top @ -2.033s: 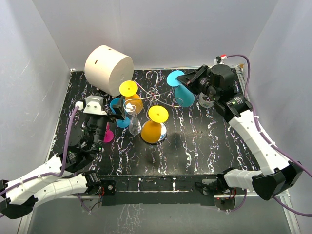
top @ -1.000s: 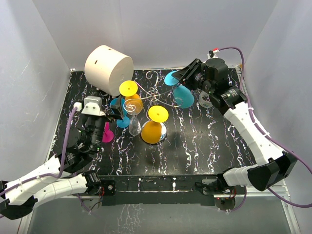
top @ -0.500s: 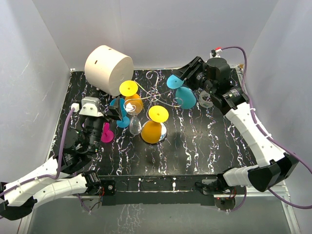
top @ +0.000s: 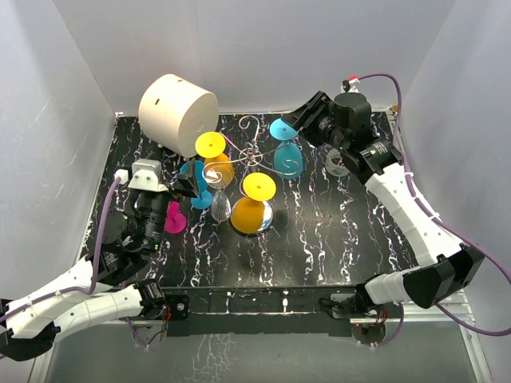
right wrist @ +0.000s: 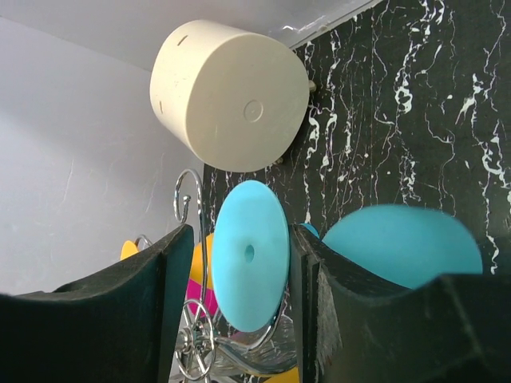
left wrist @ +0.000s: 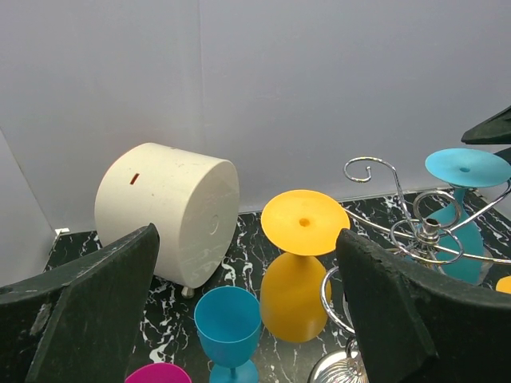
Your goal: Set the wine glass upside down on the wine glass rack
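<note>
Cyan wine glass (top: 286, 153) hangs upside down on the far right arm of the wine glass rack (top: 252, 156). Foot up, bowl down, stem caught in a curled wire. That is the pose the task asks for, so we judge the placing all but done.

Right pincer (top: 300, 121) sits high, level with the glass's foot. In the right wrist view its fingers (right wrist: 120, 295) stand either side of the flat cyan disc, moderately apart. A sliver of rack wire and wall shows on one side; the other edge of the disc looks close to the pad, perhaps touching. We read this as no clamp: the wire carries the glass, not the pincer. Flanking the foot makes sense, since it is the part above the wire and can be reached without knocking the bowl.

Left pincer (left wrist: 246, 235) is wide, with nothing between its fingers. It is parked high on the left facing the rack, well apart from the cyan wine glass.

A yellow glass (left wrist: 297, 287) hangs foot-up on a nearer arm. A smaller cyan goblet (left wrist: 228, 323) stands upright just beside it. A cream cylinder (top: 177, 108) lies on its side at the far left of the black marbled surface (top: 335, 231).

Risk as we see it: a sideways exit could catch the foot and swing the glass. Backing straight out along the fingers looks safest.
</note>
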{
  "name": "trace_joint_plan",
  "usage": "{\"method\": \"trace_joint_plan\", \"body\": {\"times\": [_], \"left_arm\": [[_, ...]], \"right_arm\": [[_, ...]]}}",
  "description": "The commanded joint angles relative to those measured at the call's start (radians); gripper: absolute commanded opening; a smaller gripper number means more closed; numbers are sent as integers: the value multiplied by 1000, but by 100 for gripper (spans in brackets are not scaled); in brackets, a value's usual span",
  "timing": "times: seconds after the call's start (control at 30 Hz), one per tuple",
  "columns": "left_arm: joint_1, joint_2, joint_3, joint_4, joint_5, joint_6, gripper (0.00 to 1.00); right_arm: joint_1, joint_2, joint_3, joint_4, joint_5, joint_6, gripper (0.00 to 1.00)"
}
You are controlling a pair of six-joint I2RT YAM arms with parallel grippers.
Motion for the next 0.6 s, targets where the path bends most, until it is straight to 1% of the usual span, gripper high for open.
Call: {"method": "trace_joint_plan", "body": {"times": [0.0, 0.13, 0.23, 0.33, 0.5, 0.57], "left_arm": [[-3, -15, 16, 8, 4, -2, 91], [-5, -16, 18, 4, 1, -4, 91], [-3, -17, 28, -10, -6, -9, 91], [-4, -22, 35, -21, -8, -10, 91], [-4, -25, 33, -19, -8, -10, 91], [-5, -25, 33, -23, -8, -17, 92]], "right_arm": [[-1, 14, 69, 78, 31, -46, 48], [-1, 36, 85, 88, 31, -59, 51], [-1, 40, 92, 91, 46, -72, 58], [-2, 27, 96, 92, 82, -72, 64], [-7, -27, 77, 96, 171, -125, 75], [-10, -57, 50, 92, 225, -139, 77]]}}
